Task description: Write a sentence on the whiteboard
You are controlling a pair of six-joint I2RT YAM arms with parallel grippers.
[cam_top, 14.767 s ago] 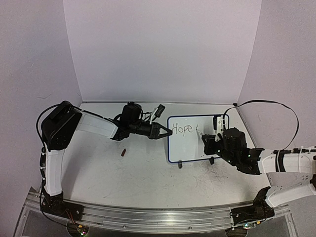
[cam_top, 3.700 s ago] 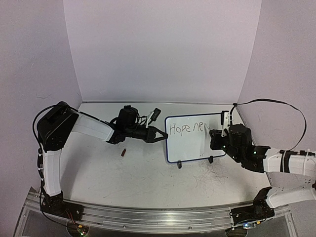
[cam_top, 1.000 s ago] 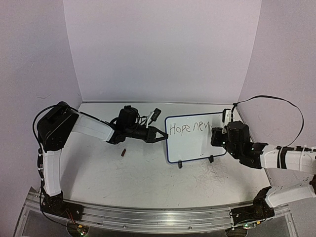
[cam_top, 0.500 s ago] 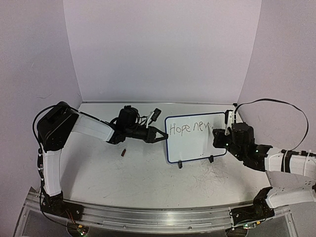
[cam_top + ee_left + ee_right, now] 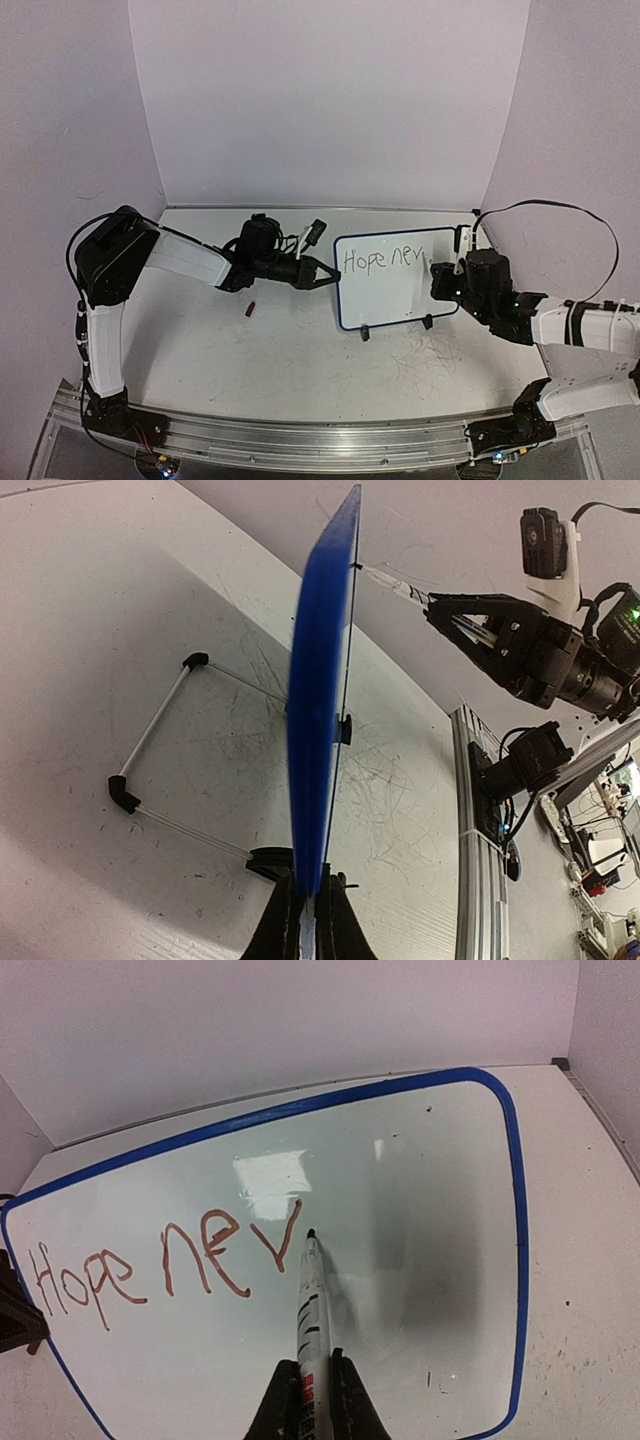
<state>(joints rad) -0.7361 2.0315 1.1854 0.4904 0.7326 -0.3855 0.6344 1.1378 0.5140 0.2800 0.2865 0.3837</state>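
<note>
The sentence [image 5: 165, 1260] has grown from "Hope" to "Hope nev" since the earliest frame; the right end effector [image 5: 305, 1400] is clamped on a marker [image 5: 310, 1295], tip on the whiteboard [image 5: 420, 1210] just right of the "v". It stands centre-right of the top view on the table [image 5: 300, 370], with the left end effector [image 5: 305, 925] pinched shut on its left edge.

The whiteboard [image 5: 390, 298] stands on the table [image 5: 300, 370] toward its back right corner, the sentence [image 5: 378, 259] along its top left. The left gripper [image 5: 336, 273] clamps its left edge; the marker [image 5: 310, 1295] in the right gripper [image 5: 437, 277] touches just right of the sentence. A small object [image 5: 251, 309] lies left of the board.
</note>
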